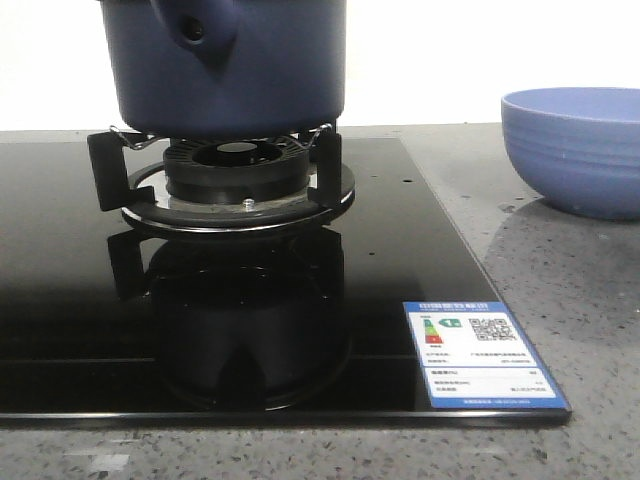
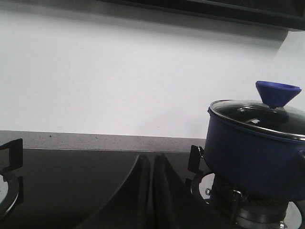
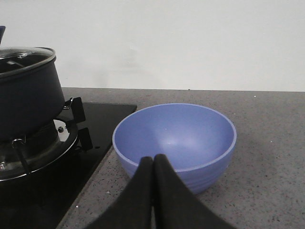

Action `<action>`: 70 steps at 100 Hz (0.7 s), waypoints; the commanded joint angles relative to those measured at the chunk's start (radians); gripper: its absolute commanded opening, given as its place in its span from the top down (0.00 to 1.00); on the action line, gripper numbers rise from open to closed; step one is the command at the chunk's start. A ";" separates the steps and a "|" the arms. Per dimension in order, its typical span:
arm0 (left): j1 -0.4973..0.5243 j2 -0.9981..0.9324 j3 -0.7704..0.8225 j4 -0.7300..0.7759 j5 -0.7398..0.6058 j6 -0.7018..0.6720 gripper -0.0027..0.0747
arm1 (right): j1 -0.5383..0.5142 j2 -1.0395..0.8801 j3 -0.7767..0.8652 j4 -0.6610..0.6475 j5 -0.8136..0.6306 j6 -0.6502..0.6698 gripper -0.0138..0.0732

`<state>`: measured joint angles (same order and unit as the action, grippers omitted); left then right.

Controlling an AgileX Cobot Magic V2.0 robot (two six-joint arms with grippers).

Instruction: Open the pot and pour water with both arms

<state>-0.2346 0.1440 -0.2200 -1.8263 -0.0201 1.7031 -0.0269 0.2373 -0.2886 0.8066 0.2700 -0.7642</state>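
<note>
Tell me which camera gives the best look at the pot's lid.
The left wrist view: the glass lid and its blue cone knob show nearly whole on the pot. The right wrist view catches only part of the lid at the frame edge. The front view cuts it off entirely.

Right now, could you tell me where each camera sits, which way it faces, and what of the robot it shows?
Front view: low over the cooktop, facing the pot on its burner; no arm shows.
Left wrist view: on the left arm, facing the lidded pot and wall; left gripper shut.
Right wrist view: on the right arm, facing the light-blue bowl; right gripper shut.
All views share the pot.
</note>
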 commanded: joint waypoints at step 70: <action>0.087 0.010 0.036 1.505 -0.008 -1.508 0.99 | 0.002 0.007 -0.023 0.017 -0.063 -0.011 0.91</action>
<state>-0.1902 0.1440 -0.1895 -0.7469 -0.0064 0.6826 -0.0269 0.2373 -0.2886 0.8066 0.2700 -0.7642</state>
